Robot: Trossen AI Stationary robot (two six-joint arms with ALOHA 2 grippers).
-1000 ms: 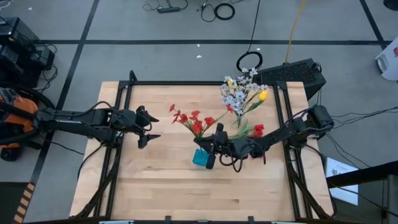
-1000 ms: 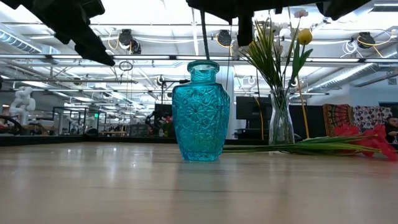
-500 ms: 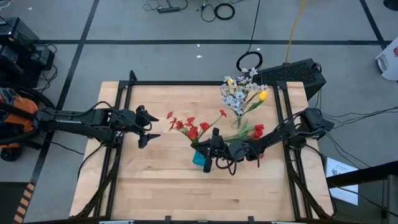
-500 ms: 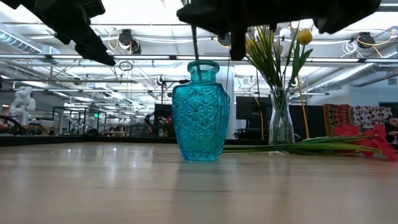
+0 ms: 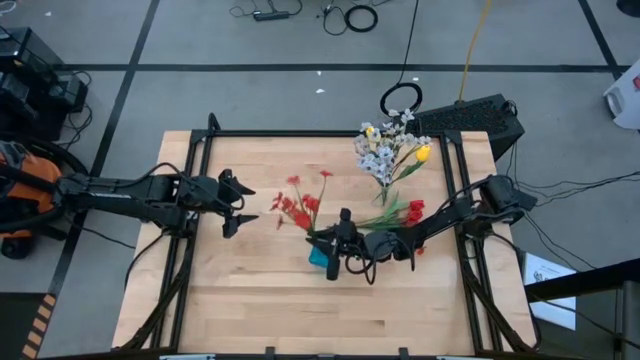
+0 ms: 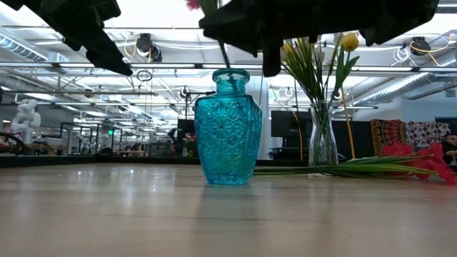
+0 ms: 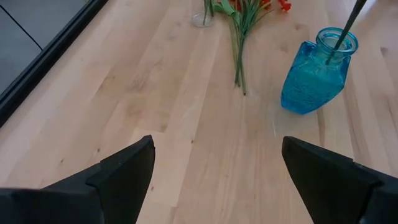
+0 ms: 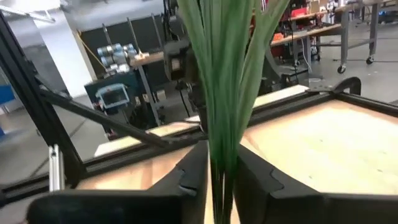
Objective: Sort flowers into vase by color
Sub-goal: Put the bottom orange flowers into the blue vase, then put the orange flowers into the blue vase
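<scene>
A: Right end effector (image 5: 333, 243) is over the faceted blue glass vase (image 6: 228, 128), centre of the pale wooden counter (image 5: 250, 290). The right wrist view shows its 2 fingers (image 8: 193, 171) hugging a bunch of green stems (image 8: 224, 74). Gripping or slack, I cannot tell.

B: Where are the stems going?

A: Into the blue vase's neck; the left wrist view shows 1 dark stem (image 7: 345, 28) in the mouth. The spray of small red blossoms (image 5: 298, 203) fans out left of the vase.

B: Left arm?

A: Left end effector (image 5: 240, 203) hovers above the counter's left side, fingers spread wide, holding nothing, well apart from the vase.

B: Other flowers?

A: The clear glass vase (image 6: 323, 143) toward the back right holds whitish blossom sprigs (image 5: 380, 150) and a yellow tulip bud (image 5: 423, 153). Red tulip buds (image 5: 415, 209) with green stems lie flat on the counter, between the 2 vases.
</scene>
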